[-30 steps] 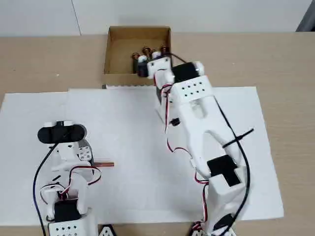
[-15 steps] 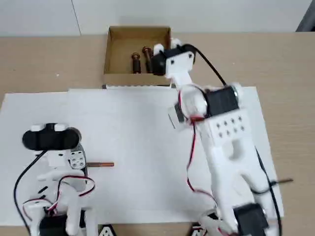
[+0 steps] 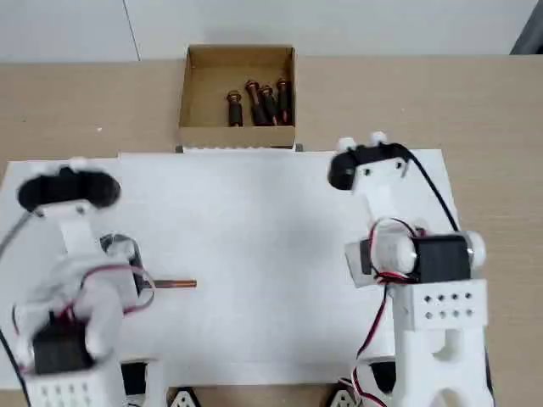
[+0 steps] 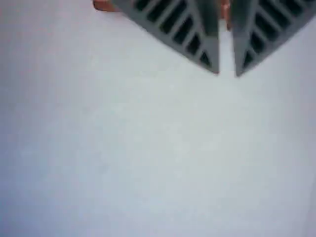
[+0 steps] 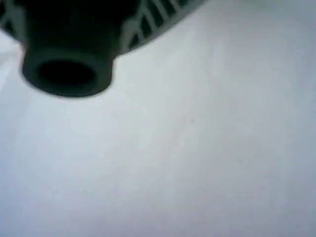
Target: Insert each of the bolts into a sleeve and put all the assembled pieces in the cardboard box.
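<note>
A bare copper bolt (image 3: pixel 176 283) lies on the white paper (image 3: pixel 254 220) at the left, its near end under my left arm (image 3: pixel 81 280). In the left wrist view my left gripper (image 4: pixel 227 73) hangs over the paper with its fingers almost touching and nothing between the tips; the bolt (image 4: pixel 101 5) shows behind them. My right gripper (image 3: pixel 349 172) is above the paper's right side, well back from the cardboard box (image 3: pixel 195 93). It is shut on a black sleeve (image 5: pixel 66 74) whose open end faces the camera. Several assembled pieces (image 3: pixel 259 102) lie in the box.
The paper sheet covers most of the wooden table (image 3: pixel 484 102), and the box stands just past its far edge. Both arm bases stand at the near edge. The paper between the two arms is bare.
My right arm has drawn back from the box to above the paper's right side, uncovering the pieces inside. My left arm's upper part has swung left and farther back. The bolt has stayed put.
</note>
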You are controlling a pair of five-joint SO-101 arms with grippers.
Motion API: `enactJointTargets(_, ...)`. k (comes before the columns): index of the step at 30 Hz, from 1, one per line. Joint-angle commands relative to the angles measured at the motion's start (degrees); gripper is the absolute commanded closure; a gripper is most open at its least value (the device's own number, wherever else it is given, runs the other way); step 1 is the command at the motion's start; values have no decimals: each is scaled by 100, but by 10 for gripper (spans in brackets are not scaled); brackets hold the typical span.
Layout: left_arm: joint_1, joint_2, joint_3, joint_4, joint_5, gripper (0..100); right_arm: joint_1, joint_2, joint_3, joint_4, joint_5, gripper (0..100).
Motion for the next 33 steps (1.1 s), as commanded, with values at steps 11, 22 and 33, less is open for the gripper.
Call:
enactJointTargets(11, 18, 3455, -2044, 826, 2760, 993, 1200, -365, 18, 92, 88, 995)
enactJointTargets(22, 0, 4677, -2053, 1204, 4396, 990, 1736, -365, 44, 48, 88, 995)
enactJointTargets(33, 26, 5837, -2026, 1415, 4369, 876, 1736, -365, 44, 13, 88, 995)
